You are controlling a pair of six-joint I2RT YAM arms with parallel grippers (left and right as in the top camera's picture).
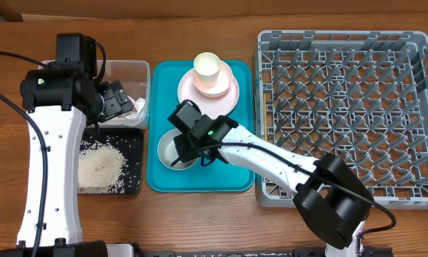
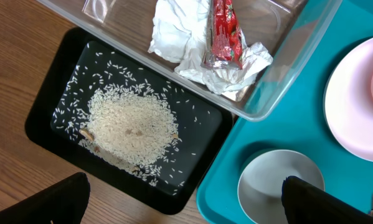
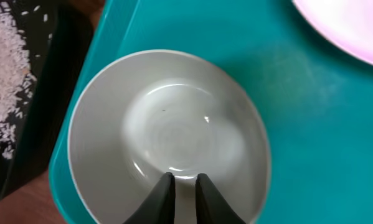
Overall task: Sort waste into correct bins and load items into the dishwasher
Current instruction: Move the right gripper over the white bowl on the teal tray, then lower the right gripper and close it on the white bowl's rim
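Grey and pegged, the dishwasher rack (image 1: 342, 34) fills the right side, just beside the teal tray (image 1: 199, 182). The white bowl (image 1: 165, 143) sits mouth up in that tray's near left corner. The bowl is round, with no long axis, and lies straight below the right gripper (image 3: 185, 180) on the nearer arm, whose fingers are narrowed to a slit with nothing visibly pinched.

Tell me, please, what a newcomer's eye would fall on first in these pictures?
The large grey dish rack on the right dominates the overhead view. Beside it, on the teal tray, the right pincer hangs low inside the white bowl, its fingers nearly together. On the left, a heap of white rice stands out on the black tray, next to a red wrapper in the clear tub.
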